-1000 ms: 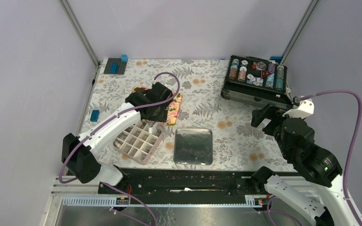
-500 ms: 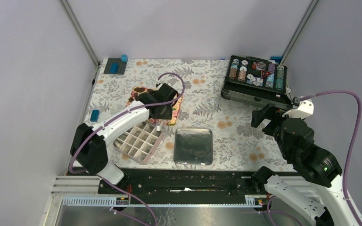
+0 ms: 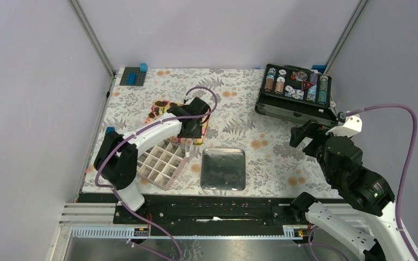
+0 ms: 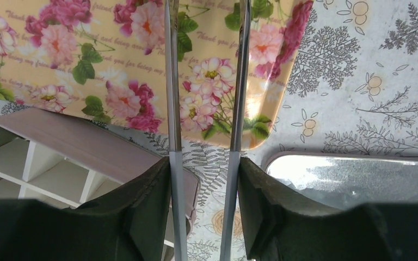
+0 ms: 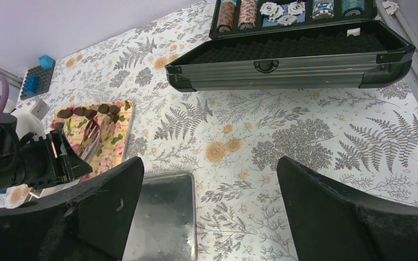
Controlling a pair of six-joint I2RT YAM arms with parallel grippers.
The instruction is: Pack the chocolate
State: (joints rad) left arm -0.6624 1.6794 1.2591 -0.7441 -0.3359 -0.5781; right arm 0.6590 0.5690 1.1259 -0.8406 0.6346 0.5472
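Observation:
Several small dark brown chocolate pieces (image 5: 90,111) lie in a row at the far end of a floral tray (image 5: 114,142), also seen from above (image 3: 160,104). My left gripper (image 4: 204,163) is shut on metal tongs (image 4: 172,81), whose blades reach out over the floral tray (image 4: 109,65). Their tips are out of the left wrist view. In the right wrist view the tongs (image 5: 90,136) lie over the tray, short of the chocolates. The pink gridded box (image 3: 158,162) stands just near-left of the left gripper (image 3: 188,133). My right gripper (image 5: 209,179) is open and empty, off to the right (image 3: 305,136).
A shiny metal lid (image 3: 223,169) lies right of the box. An open black case (image 3: 294,95) with poker chips sits at the back right. Blue blocks on a dark plate (image 3: 133,75) sit at the back left, and one blue block (image 3: 109,130) at the left edge.
My left arm has come down, lowering the tongs over the floral tray. The right arm has not moved.

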